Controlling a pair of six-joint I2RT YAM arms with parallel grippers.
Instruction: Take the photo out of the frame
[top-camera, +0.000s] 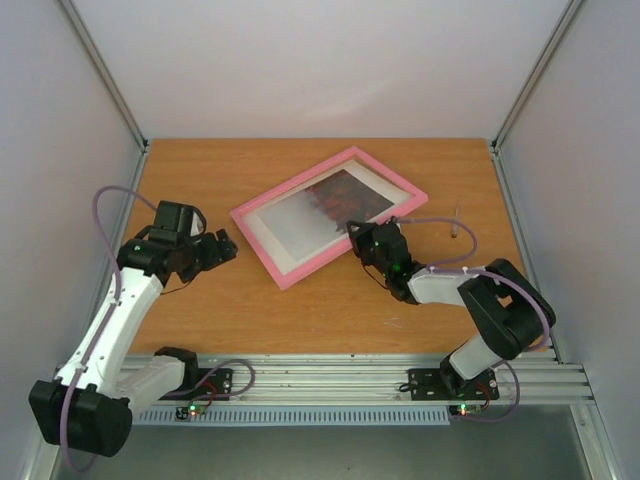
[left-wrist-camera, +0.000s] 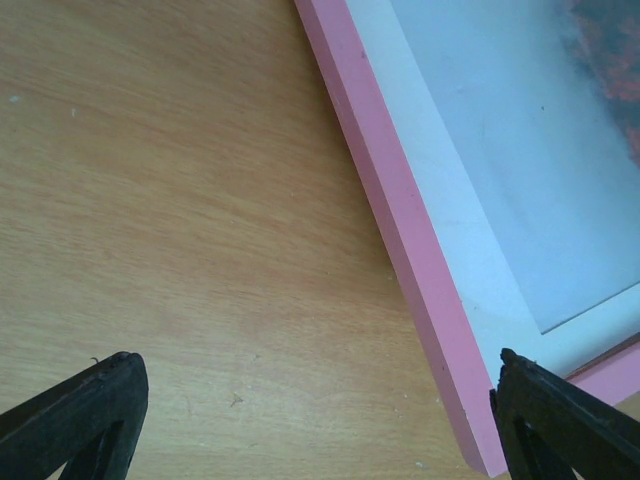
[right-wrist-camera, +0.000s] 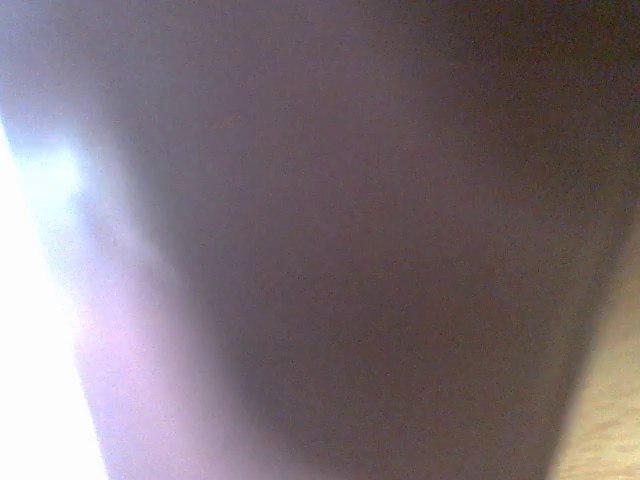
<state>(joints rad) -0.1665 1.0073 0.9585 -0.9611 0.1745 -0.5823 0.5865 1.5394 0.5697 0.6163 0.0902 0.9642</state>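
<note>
The pink frame (top-camera: 290, 272) is face up and slanted over the middle of the table. The photo (top-camera: 325, 205) sits in it, pale grey fading to dark red trees at the far right, inside a white mat (top-camera: 262, 222). My right gripper (top-camera: 360, 240) holds the frame's near right edge raised, by its rim. The right wrist view is a dark blur, so its jaws are hidden. My left gripper (top-camera: 225, 245) is open and empty just left of the frame's left corner. In the left wrist view the gripper (left-wrist-camera: 315, 400) hangs over bare wood beside the frame (left-wrist-camera: 400, 200) and the photo (left-wrist-camera: 520, 150).
A small thin stick-like object (top-camera: 455, 222) lies on the wooden table (top-camera: 200, 180) right of the frame. White walls close in the table on three sides. The arm bases stand on a metal rail (top-camera: 330, 378) at the near edge.
</note>
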